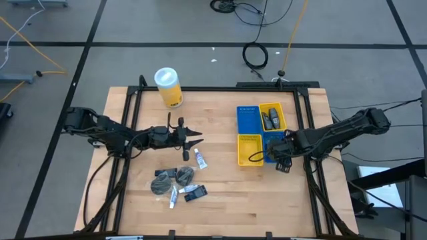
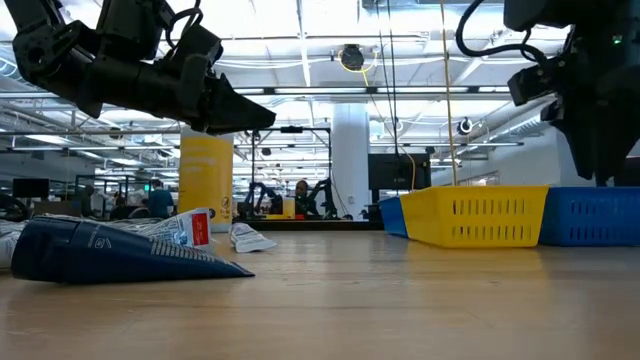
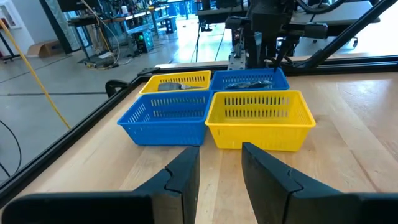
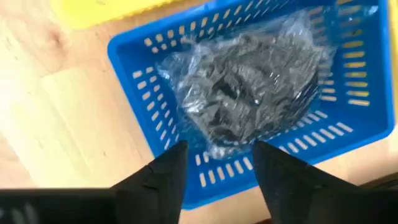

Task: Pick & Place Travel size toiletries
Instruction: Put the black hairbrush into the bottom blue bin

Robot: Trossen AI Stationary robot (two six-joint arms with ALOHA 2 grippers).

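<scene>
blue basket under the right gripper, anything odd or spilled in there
Nothing stands out. A grey pouch in clear crinkled plastic lies wholly inside the blue slotted plastic basket, nothing hanging over its rim. The right gripper hovers above it, fingers open and empty.

Two dark jointed arms, black cables, tapered black fingers

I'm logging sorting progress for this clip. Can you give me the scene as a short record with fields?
left end effector: open, empty, hovering beside the loose toiletries
right end effector: open, above a blue compartment
in that compartment: grey pouch in clear wrap
tray: four compartments, blue and yellow; items also in far yellow one
canister: upright, far left of table
</scene>
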